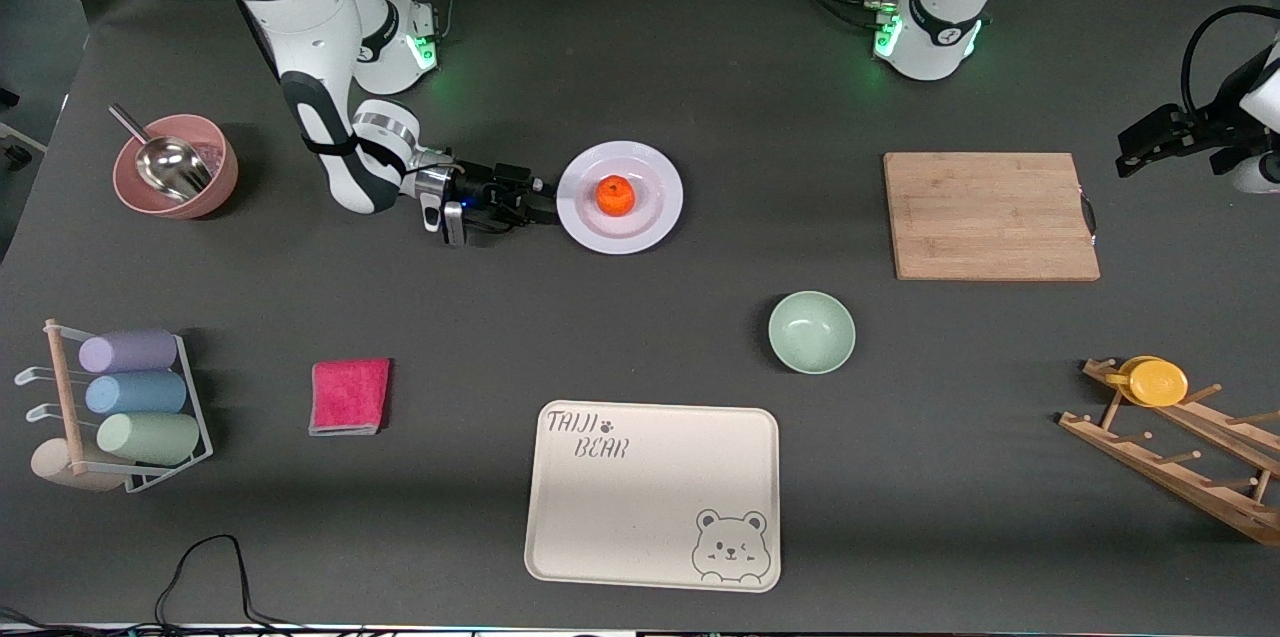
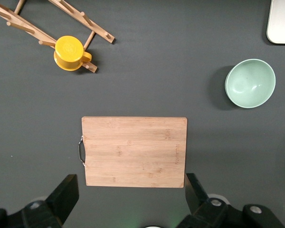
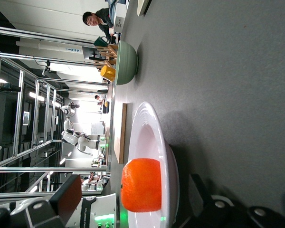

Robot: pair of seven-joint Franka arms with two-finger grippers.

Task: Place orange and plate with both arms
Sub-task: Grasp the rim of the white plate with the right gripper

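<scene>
The orange (image 1: 616,195) lies in the middle of the pale plate (image 1: 655,217), which sits on the table midway between the two bases. My right gripper (image 1: 540,209) is low at the plate's rim on the right arm's side, open, level with the table. In the right wrist view the orange (image 3: 141,184) shows between its fingers (image 3: 69,197), with the plate's rim (image 3: 154,123) running between them. My left gripper (image 1: 1130,157) is open and empty, up in the air by the cutting board (image 1: 990,215). It also shows in the left wrist view (image 2: 130,190).
A mint-green bowl (image 1: 811,331) and a beige bear tray (image 1: 652,492) lie nearer the camera. A pink bowl with a scoop (image 1: 175,165), a red cloth (image 1: 349,396) and a cup rack (image 1: 120,407) are at the right arm's end. A wooden rack with a yellow cup (image 1: 1155,381) is at the left arm's end.
</scene>
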